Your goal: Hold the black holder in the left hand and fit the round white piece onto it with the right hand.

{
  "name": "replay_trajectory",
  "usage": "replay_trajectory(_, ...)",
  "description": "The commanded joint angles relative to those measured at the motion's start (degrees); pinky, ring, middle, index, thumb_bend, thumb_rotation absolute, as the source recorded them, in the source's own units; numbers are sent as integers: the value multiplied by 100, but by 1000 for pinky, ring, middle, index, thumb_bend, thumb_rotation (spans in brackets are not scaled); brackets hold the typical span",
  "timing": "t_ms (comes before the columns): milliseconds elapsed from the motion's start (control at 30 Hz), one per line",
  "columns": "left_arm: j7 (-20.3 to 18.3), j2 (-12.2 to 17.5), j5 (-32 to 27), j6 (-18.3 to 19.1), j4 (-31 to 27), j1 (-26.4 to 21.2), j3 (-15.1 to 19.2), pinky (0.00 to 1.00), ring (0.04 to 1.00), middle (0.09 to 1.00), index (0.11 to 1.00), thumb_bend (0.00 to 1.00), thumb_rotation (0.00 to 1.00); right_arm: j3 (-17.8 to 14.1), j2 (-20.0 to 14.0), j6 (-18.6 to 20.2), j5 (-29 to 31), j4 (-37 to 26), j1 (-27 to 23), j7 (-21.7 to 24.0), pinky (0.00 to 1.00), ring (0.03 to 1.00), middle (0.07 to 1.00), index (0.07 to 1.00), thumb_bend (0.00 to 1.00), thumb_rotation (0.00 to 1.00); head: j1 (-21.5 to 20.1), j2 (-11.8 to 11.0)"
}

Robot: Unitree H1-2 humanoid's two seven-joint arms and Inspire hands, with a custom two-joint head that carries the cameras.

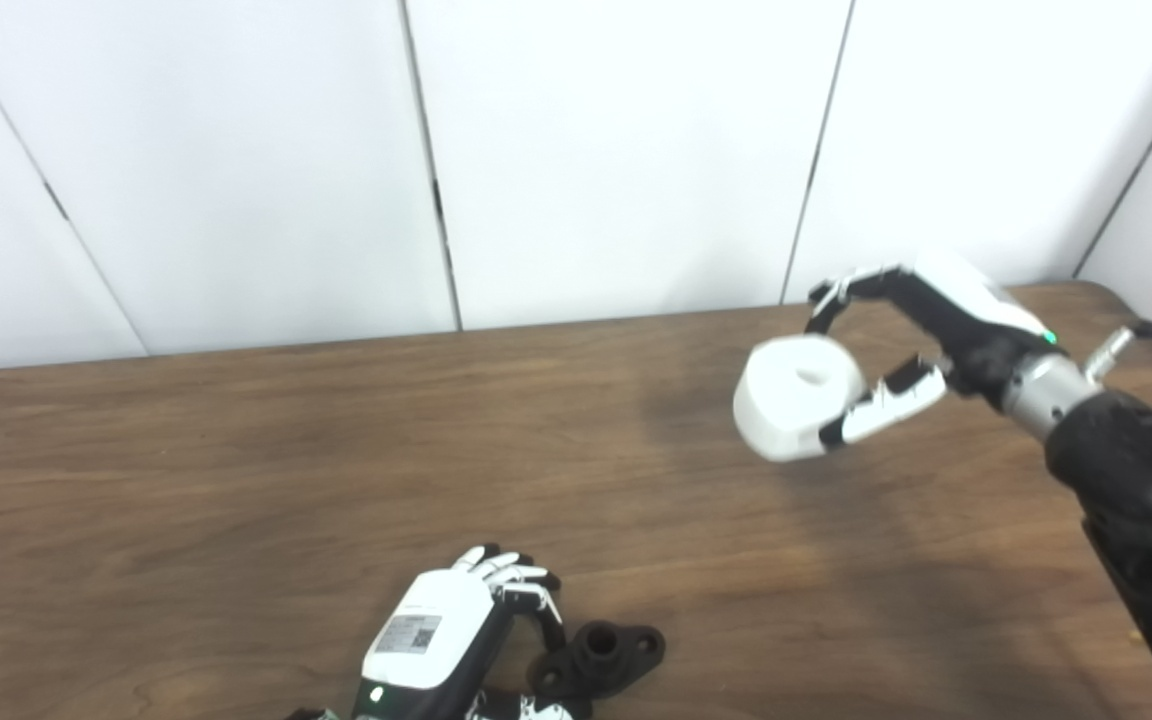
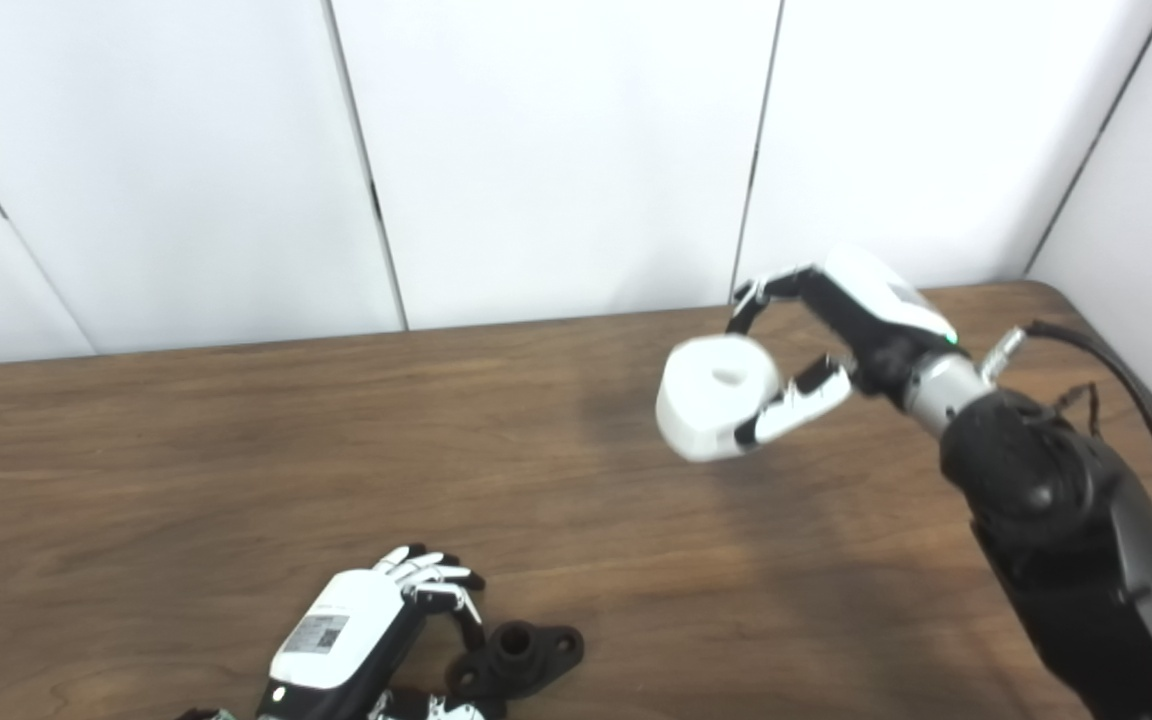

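The black holder (image 1: 604, 655), a short tube on a flange with two holes, lies low on the wooden table (image 1: 236, 480) at the bottom centre. My left hand (image 1: 436, 630) is beside it on its left, fingers curled over and thumb under the holder's left end, closed on it. My right hand (image 1: 946, 320) is raised over the table's right side and is shut on the round white piece (image 1: 796, 395), a thick white disc with a small hole on top, held between fingers and thumb. The white piece is far up and to the right of the holder.
White wall panels (image 1: 616, 150) stand behind the table's far edge. The table's rounded right corner (image 1: 1106, 290) is just behind my right hand. A black cable (image 2: 1116, 370) runs along my right forearm.
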Motion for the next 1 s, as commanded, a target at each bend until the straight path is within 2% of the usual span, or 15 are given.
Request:
replay_trajectory(0, -199, -9, 176, 97, 34, -52, -84, 961, 872, 788, 488, 520, 57, -194, 123, -5, -209, -442, -118, 371, 908, 905, 807, 484, 525, 142, 21, 39)
replay_trajectory(167, -216, -43, 169, 121, 21, -89, -90, 960, 867, 787, 488, 520, 55, -345, 637, -5, -555, -1173, 21, 1384, 935, 927, 821, 484, 525, 144, 72, 164)
replay_trajectory(267, -248, -37, 156, 134, 1, -98, -95, 962, 869, 788, 488, 520, 55, -410, 900, -5, -748, -1528, 72, 1892, 977, 949, 838, 484, 525, 144, -32, 239)
replay_trajectory(433, -282, -47, 149, 172, -18, -147, -91, 956, 860, 785, 488, 520, 55, -357, 1121, -8, -952, -1912, 113, 2354, 1000, 954, 848, 484, 525, 146, -86, 396)
replay_trajectory(567, -353, -68, 152, 225, -34, -230, -82, 954, 854, 784, 488, 520, 55, -295, 1213, -10, -974, -2044, 72, 2526, 1000, 954, 851, 484, 524, 146, -51, 649)
replay_trajectory(733, -450, -89, 155, 286, -6, -358, -84, 959, 859, 788, 488, 518, 57, -106, 1241, -8, -981, -2047, 14, 2503, 1000, 955, 853, 483, 524, 145, 31, 981)
replay_trajectory(967, -452, -121, 145, 266, 39, -433, -63, 968, 866, 791, 488, 519, 58, 234, 1243, -96, -948, -1889, 15, 2199, 1000, 962, 851, 483, 524, 143, 73, 1161)
